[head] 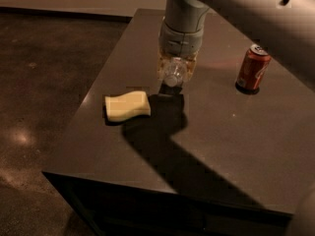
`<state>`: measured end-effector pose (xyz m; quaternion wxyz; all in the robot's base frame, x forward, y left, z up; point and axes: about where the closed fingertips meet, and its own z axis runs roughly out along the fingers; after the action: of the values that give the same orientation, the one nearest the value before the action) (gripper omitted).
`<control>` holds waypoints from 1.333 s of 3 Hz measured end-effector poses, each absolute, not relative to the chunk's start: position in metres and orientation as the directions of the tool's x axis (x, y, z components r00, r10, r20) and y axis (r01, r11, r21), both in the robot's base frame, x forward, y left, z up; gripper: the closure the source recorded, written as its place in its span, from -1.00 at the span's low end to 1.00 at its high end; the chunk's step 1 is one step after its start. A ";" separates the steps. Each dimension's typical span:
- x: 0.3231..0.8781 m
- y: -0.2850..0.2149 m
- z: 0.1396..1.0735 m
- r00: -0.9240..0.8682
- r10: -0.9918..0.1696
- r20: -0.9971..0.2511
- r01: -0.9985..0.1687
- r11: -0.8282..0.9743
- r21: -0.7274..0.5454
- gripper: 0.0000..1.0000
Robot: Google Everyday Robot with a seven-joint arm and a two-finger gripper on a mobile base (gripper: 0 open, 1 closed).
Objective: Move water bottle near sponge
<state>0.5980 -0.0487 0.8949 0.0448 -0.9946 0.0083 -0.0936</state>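
The large pale arm was seen reaching in from the upper right, and its gripper was hung over the far middle of the table, clenched on the water bottle. The bottle was held lying sideways, apparently clear of the surface, just beyond and to the right of the sponge, from which it was kept apart.

The step in hand was judged to be the carry toward the sponge, with most of the travel done. A short shift left and nearer was thought to be called for, then a slow descent until the bottle was borne by the table beside the sponge and not on top of it. Since a bottle laid on its side may roll, release was best made only once it was settled.

A dark, polished floor was seen to the left. The table top was dark, flat and smooth, and a broad shadow was cast across it. A red soda can was stood upright at the far right, well apart from the path.
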 end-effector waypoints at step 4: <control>0.547 -0.027 0.857 0.996 0.044 0.077 0.057 -0.983 -0.175 -0.28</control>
<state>0.5467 -0.0268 0.8568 0.0887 -0.9951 -0.0255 -0.0365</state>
